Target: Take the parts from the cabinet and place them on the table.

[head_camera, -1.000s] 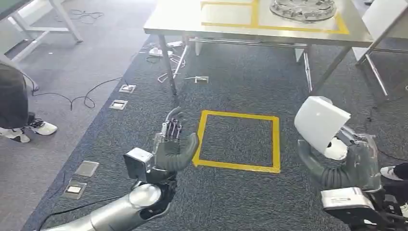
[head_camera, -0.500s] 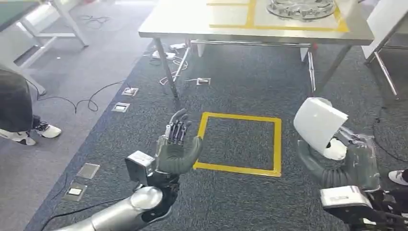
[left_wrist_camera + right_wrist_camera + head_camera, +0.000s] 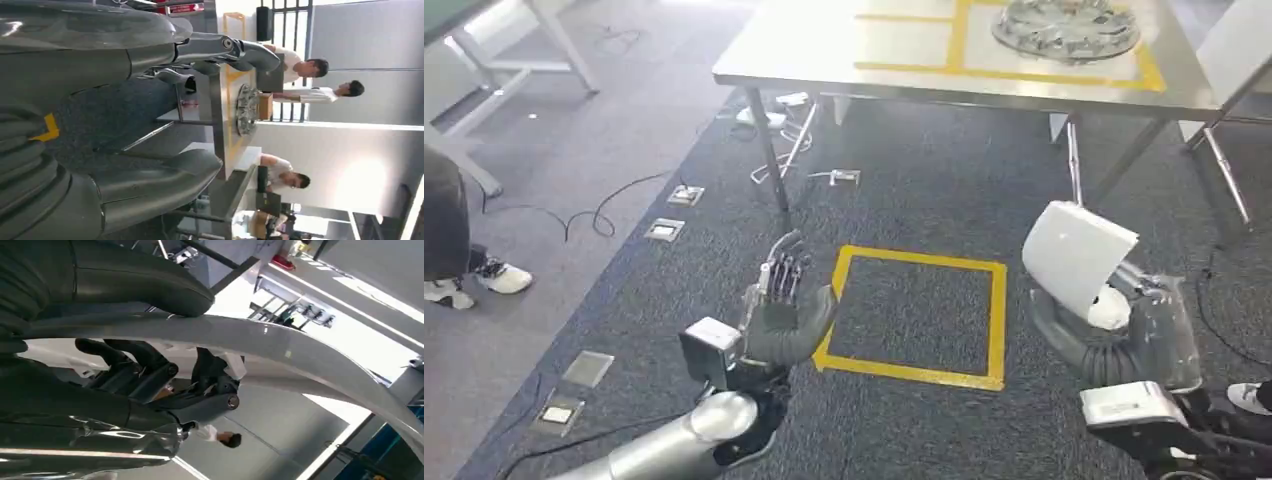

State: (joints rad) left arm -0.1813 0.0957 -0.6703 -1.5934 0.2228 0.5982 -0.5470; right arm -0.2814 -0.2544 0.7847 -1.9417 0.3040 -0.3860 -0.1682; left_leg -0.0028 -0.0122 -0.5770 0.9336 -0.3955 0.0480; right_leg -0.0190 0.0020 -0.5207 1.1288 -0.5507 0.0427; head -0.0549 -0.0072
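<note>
My right hand (image 3: 1114, 335) grips a white curved panel part (image 3: 1076, 257), held upright above the carpet at the right of the head view. Close up in the right wrist view, the same white part (image 3: 280, 347) arches over my dark fingers (image 3: 150, 375), with the thumb pressed on its outer face. My left hand (image 3: 786, 300) is raised, fingers spread, and holds nothing; its thumb (image 3: 165, 185) and fingers (image 3: 220, 50) stand apart. Ahead stands the metal table (image 3: 824, 60), marked with yellow tape, with a round silver part (image 3: 1064, 25) on it.
A yellow tape square (image 3: 919, 310) marks the carpet between my hands. Cables (image 3: 584, 215) and floor sockets (image 3: 664, 230) lie at the left. A person's shoe (image 3: 499, 278) is at the left edge. Several people (image 3: 300, 75) are beyond the table. White frames (image 3: 1224, 120) stand at the right.
The whole picture has shifted: the table and the yellow square sit slightly closer and lower. Both hands keep their poses, the right still holding the white part.
</note>
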